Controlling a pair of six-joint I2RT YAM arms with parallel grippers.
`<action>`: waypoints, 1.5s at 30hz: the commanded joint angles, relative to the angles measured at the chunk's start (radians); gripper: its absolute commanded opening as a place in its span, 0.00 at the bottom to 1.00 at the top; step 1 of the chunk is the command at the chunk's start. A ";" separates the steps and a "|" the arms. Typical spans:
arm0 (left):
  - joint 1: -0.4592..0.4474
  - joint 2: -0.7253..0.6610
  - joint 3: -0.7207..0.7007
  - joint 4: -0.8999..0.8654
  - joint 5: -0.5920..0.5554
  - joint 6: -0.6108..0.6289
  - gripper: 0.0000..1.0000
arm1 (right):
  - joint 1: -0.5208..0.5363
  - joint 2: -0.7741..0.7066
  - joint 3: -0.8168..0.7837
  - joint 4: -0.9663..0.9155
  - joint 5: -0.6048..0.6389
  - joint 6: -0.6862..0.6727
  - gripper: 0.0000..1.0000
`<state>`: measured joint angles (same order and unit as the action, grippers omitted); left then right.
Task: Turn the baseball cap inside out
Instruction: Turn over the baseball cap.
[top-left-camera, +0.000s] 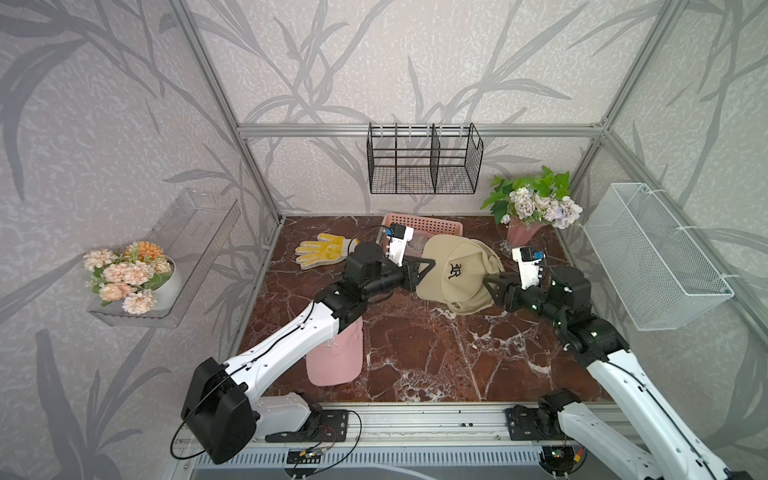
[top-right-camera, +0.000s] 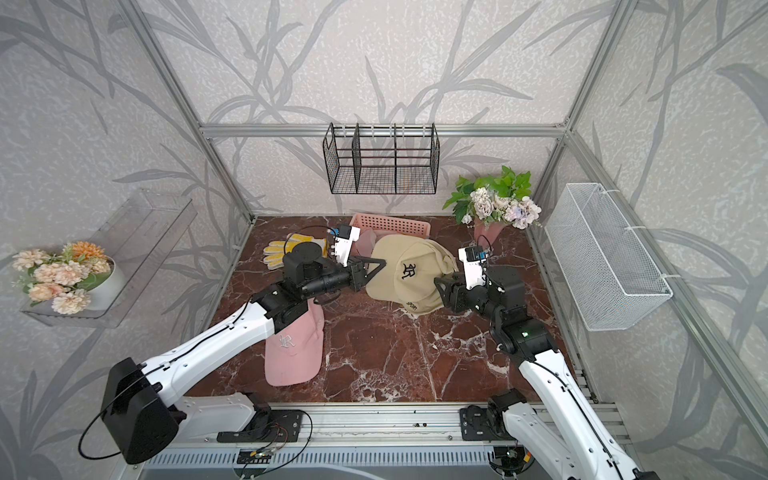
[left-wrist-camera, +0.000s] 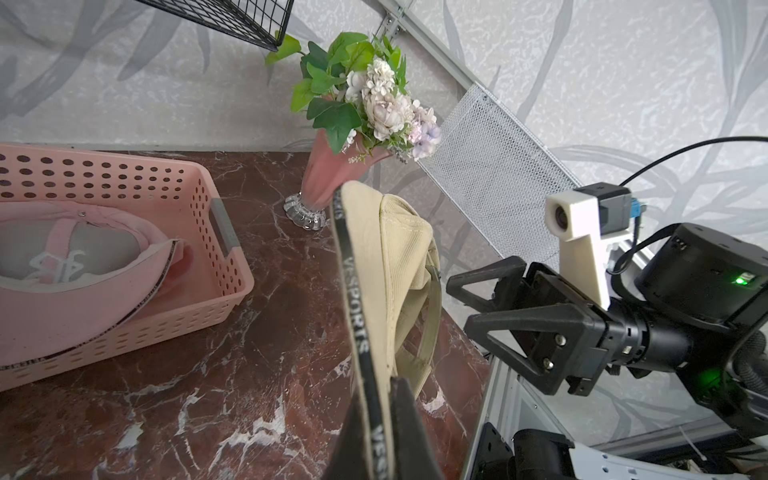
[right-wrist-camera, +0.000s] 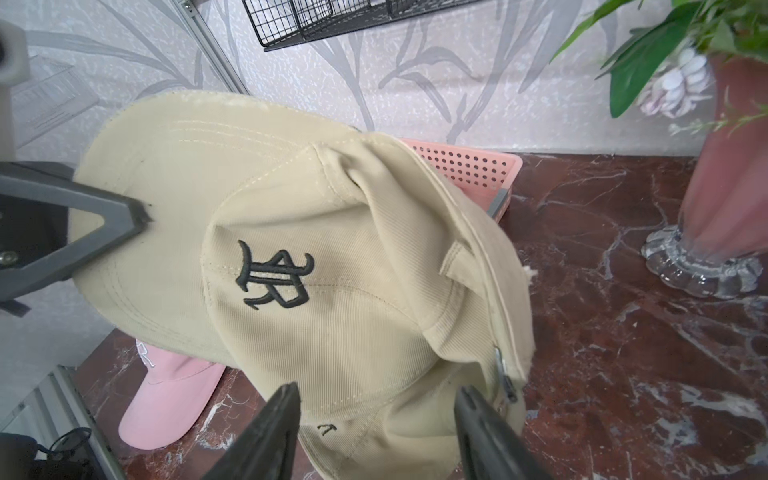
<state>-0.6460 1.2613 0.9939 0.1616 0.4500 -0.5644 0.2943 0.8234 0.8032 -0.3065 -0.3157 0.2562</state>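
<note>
**Item:** beige baseball cap (top-left-camera: 455, 270), right side out with the logo outward, held over the bench (top-left-camera: 436, 353) between the two tools.

**Left tool** (top-left-camera: 430, 263): pinching the cap's brim by its outer edge.

**Right tool** (right-wrist-camera: 378, 392): jaws spread, straddling the rear of the crown, gripping nothing.

**Step:** likely securing a second hold. The next move calls for the right tool to nip the rear rim, then push the crown through.

**Containers:** pink perforated basket (left-wrist-camera: 199, 232), just beyond the left tool, holds a pink cap (left-wrist-camera: 104, 232).

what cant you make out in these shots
pink cap on the table: top views, far end hidden under the left arm.
pink cap in the basket: left wrist view, cut off by the picture edge.
right end effector: right wrist view, only fingertips show by the beige cap; bottom edge cuts the rest.
</note>
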 joint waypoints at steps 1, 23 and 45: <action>-0.006 -0.026 -0.024 0.117 -0.013 -0.084 0.00 | -0.001 0.033 0.045 -0.029 -0.061 0.087 0.60; -0.021 -0.018 -0.028 0.186 0.048 -0.132 0.00 | 0.015 0.170 0.048 0.027 0.032 0.321 0.58; 0.023 0.047 0.011 -0.015 -0.213 -0.130 0.00 | 0.014 0.230 0.006 0.339 -0.512 0.400 0.00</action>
<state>-0.6395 1.2778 0.9627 0.1928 0.3264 -0.7067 0.2989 1.0767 0.7940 -0.0326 -0.6598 0.6617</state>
